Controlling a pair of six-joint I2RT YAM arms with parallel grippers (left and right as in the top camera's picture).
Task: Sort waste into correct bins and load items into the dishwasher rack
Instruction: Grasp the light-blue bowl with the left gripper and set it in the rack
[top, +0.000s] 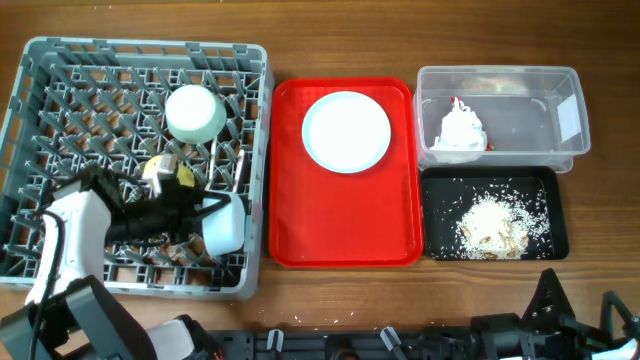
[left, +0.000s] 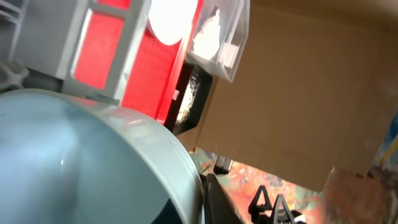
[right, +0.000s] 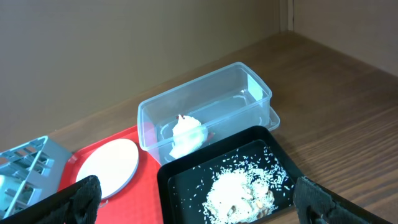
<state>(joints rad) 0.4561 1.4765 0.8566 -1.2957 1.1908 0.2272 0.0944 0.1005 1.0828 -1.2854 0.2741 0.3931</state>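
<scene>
— While the left gripper (top: 197, 215) is seen low over the near part of the rack (top: 140, 46), how are its jaws set?

— They are closed tight, and the rim of a pale blue dish (top: 227, 222) appears to be pinched between them. In the left wrist view the lower left is filled by that dish, and one dark finger (left: 214, 202) is pressed against its edge. The dish is held tilted over the pegs. Whether the pegs are touched cannot be told.

— What else is found in the rack?

— A pale green bowl (top: 195, 112) is set upside down toward the far side. A small yellow cup (top: 160, 172) is lodged between that bowl and the gripper, just beside the arm.

— And the right gripper (right: 196, 190)?

— Its fingers are spread as wide as they go, and nothing is held between them. It is placed at the near edge of the table (top: 330, 40), apart from both bins.

— Where is the waste seen?

— A crumpled napkin (top: 461, 130) is seen inside the clear tub (top: 530, 110), toward its left end. Rice scraps (top: 492, 225) are heaped in the black tray (top: 440, 190), which is set just in front of the tub.

— And the plate?

— A pale round plate (top: 346, 131) is laid alone on the far half of the red tray (top: 290, 220), between the rack and the bins.
</scene>
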